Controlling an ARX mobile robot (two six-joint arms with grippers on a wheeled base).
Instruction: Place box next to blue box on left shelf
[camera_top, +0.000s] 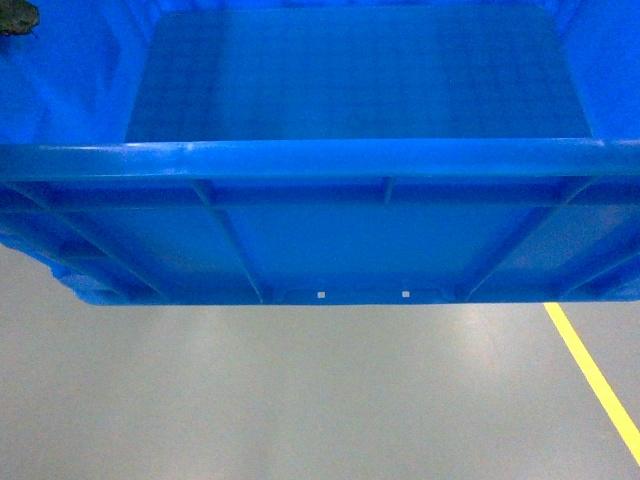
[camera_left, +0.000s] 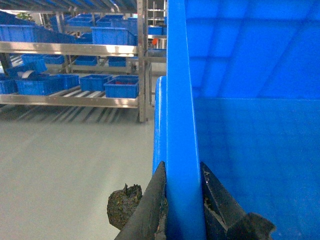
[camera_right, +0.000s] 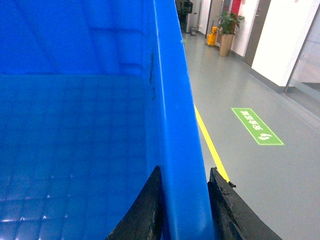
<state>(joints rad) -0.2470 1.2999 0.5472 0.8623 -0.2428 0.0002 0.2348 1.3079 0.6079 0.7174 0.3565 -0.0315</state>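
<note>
Blue box (camera_top: 320, 230) is empty inside; left gripper (camera_left: 182, 200) and right gripper (camera_right: 182, 205) each clench its rim, at 9 and 3 o'clock.

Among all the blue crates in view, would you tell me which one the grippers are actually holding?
The large empty box, clamped by its side rims in the left gripper and right gripper; the smaller crates sit on the shelf.

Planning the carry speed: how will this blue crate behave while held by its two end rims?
The box looks empty, so probably light. Ribbed walls suggest stiffness. Smooth plastic rims, pinched by the left gripper and right gripper, may slip.
</note>
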